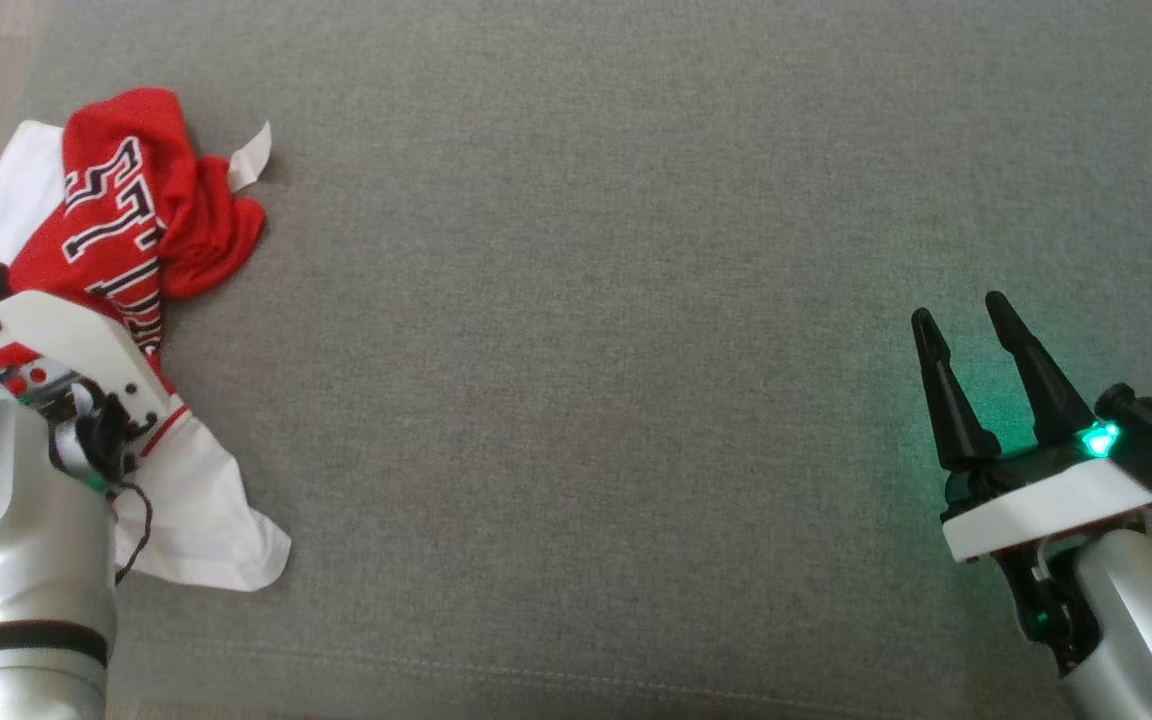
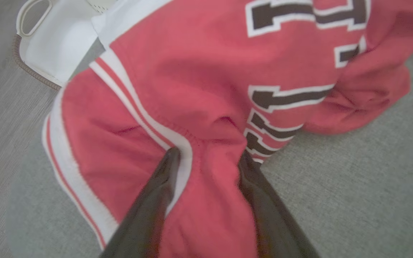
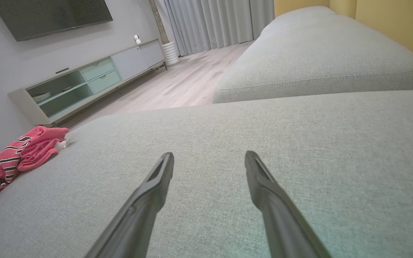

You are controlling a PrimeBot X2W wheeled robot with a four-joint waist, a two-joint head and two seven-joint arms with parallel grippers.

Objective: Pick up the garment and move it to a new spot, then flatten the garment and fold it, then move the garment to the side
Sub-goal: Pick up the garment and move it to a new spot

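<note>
The garment [image 1: 126, 230] is a red and white jersey with black block lettering edged in white. It lies crumpled at about 9 to 10 o'clock in the head view, close to the sofa's [image 1: 586, 350] edge. It looks light, soft and limp, so it should drape and stretch out when lifted instead of keeping any shape. The knit looks grippy, not slick, and nothing about it seems fragile.

A thick bunched fold is probably the safest place to hold, such as the striped hem band seen in the left wrist view. A single thin layer could slide free. The left end effector [image 2: 209, 156] is spread astride just such a ridge of red cloth beside the white stripes, with both tips sunk into the fabric. Whether the cloth is nipped yet cannot be told. The right end effector [image 1: 958, 307] hangs spread and empty at 4 o'clock, well apart from the jersey.

The sofa seat is a broad grey woven cushion. It is flat and matt, and likely to drag a little on cloth pulled across it. In the left wrist view a white basket [image 2: 45, 46] with a corded rim sits at 10 o'clock. In the right wrist view the room shows a pale wooden floor [image 3: 177, 82], a low media cabinet [image 3: 84, 82], a wall television [image 3: 48, 16] and grey curtains [image 3: 221, 21]
</note>
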